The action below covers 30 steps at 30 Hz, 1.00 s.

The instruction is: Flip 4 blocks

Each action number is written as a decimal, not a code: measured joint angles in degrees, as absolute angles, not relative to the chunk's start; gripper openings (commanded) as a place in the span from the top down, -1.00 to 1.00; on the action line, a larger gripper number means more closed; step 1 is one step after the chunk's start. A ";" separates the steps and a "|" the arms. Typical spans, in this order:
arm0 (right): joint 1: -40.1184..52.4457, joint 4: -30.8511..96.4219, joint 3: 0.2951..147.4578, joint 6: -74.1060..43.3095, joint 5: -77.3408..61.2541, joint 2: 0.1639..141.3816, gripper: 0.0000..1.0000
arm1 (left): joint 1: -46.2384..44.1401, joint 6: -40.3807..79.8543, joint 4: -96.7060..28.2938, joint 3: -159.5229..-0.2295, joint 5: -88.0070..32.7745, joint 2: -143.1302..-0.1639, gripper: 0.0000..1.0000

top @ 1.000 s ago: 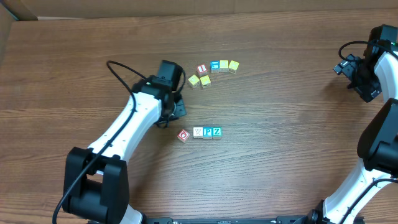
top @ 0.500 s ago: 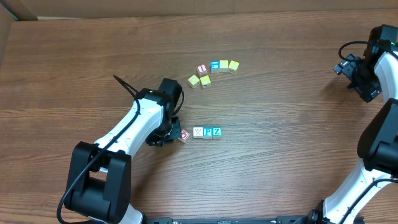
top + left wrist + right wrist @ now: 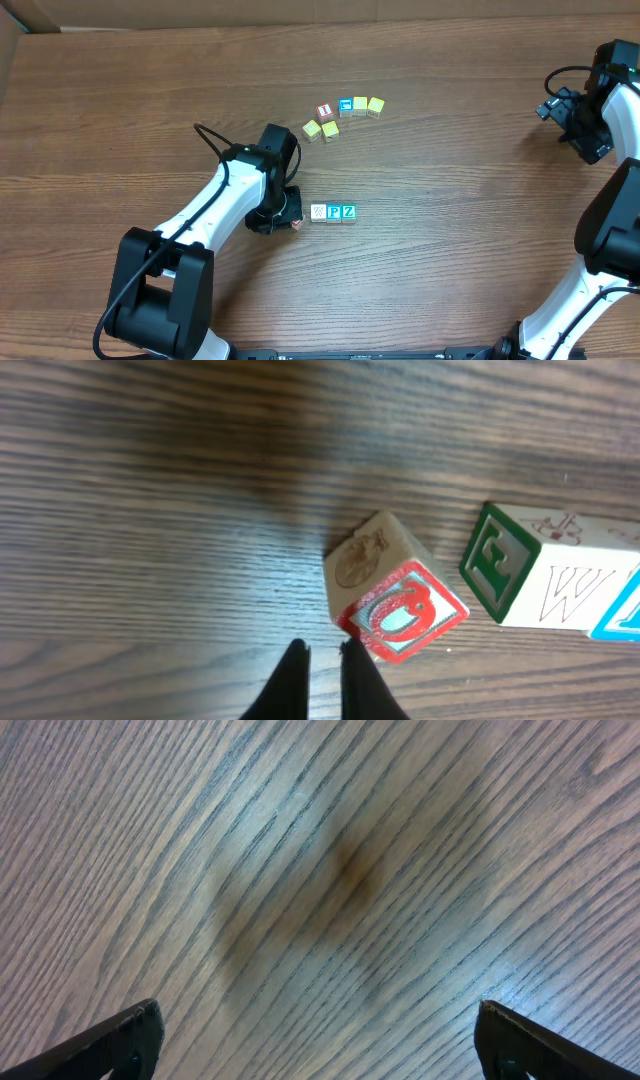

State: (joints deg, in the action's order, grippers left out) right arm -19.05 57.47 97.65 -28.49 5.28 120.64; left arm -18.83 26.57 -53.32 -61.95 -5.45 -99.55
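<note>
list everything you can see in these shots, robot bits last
O block: 1, red face, left end of the lower row, skewed, right by the left tool's tips
whitish block: 1, pale top, green side face, lower row beside the P
P block: 1, blue, middle of the lower row
Z block: 1, teal, right end of the lower row
1 cube: 1, red, upper arc
blue cube: 1, blue, upper arc
yellow cubes: 4, yellow, two at each end of the arc
table: 1, brown wood grain
left tool: 1, black, shut, at the O block
right tool: 1, black, open, over bare wood at the right
</note>
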 measured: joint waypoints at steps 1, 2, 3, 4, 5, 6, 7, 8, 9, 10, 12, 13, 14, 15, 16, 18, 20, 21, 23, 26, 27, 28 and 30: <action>-19.03 57.43 97.65 -28.49 5.30 120.64 -1.00 | -19.03 26.57 -52.64 -61.41 -5.65 -99.55 0.91; -19.05 57.47 97.65 -28.47 5.28 120.64 -1.00 | -19.18 26.57 -51.86 -60.82 -5.85 -99.55 0.91; -19.03 57.43 97.65 -28.51 5.28 120.64 -1.00 | -19.42 26.57 -51.03 -60.01 -6.02 -99.55 0.92; -19.03 57.47 97.65 -28.49 5.30 120.64 -1.00 | -19.59 26.57 -50.61 -59.31 -6.09 -99.55 0.91; -19.03 57.45 97.65 -28.49 5.28 120.64 -1.00 | -19.88 26.57 -50.28 -58.72 -6.24 -99.55 0.91; -19.03 57.47 97.65 -28.49 5.26 120.64 -1.00 | -19.97 26.57 -50.00 -58.28 -6.39 -99.57 0.92; -19.05 57.43 97.65 -28.49 5.28 120.64 -1.00 | -20.16 26.57 -49.71 -58.08 -6.48 -99.57 0.92; -19.05 57.49 97.65 -28.49 5.30 120.62 -1.00 | -20.18 26.57 -49.34 -58.04 -6.52 -99.57 0.91; -19.03 57.45 97.65 -28.49 5.28 120.64 -1.00 | -20.18 26.57 -48.75 -58.04 -6.68 -99.57 0.91; -19.03 57.43 97.65 -28.51 5.28 120.64 -1.00 | -20.18 26.57 -48.31 -58.04 -6.72 -99.57 0.91; -19.03 57.45 97.65 -28.49 5.30 120.62 -1.00 | -20.16 26.57 -47.48 -58.04 -6.85 -99.57 0.92; -19.05 57.45 97.65 -28.47 5.28 120.62 -1.00 | -20.16 26.57 -47.20 -58.04 -6.90 -99.57 0.91; -19.05 57.45 97.65 -28.49 5.30 120.64 -1.00 | -20.16 26.57 -47.03 -58.04 -6.92 -99.57 0.91; -19.05 57.43 97.65 -28.49 5.28 120.64 -1.00 | -20.16 26.59 -46.87 -58.04 -6.94 -99.57 0.92; -19.05 57.45 97.65 -28.51 5.28 120.64 -1.00 | -20.16 26.59 -46.68 -58.04 -7.16 -99.57 0.92; -19.05 57.47 97.65 -28.49 5.28 120.62 -1.00 | -20.16 26.59 -46.33 -58.04 -8.03 -99.57 0.92; -19.05 57.45 97.65 -28.49 5.28 120.64 -1.00 | -20.16 26.59 -45.98 -58.04 -9.19 -99.57 0.92; -19.03 57.47 97.65 -28.49 5.30 120.64 -1.00 | -20.16 26.59 -45.93 -58.04 -9.65 -99.57 0.91; -19.03 57.43 97.65 -28.49 5.28 120.64 -1.00 | -20.16 26.59 -45.91 -58.04 -10.37 -99.57 0.91; -19.03 57.45 97.65 -28.49 5.28 120.64 -1.00 | -20.16 26.59 -45.80 -58.04 -10.98 -99.57 0.91; -19.03 57.47 97.65 -28.49 5.28 120.64 -1.00 | -20.16 26.59 -45.80 -58.04 -11.18 -99.57 0.92; -19.03 57.45 97.65 -28.47 5.28 120.64 -1.00 | -20.16 26.59 -45.80 -58.04 -11.29 -99.57 0.91; -19.05 57.45 97.65 -28.47 5.30 120.64 -1.00 | -20.16 26.59 -45.80 -58.04 -11.73 -99.57 0.91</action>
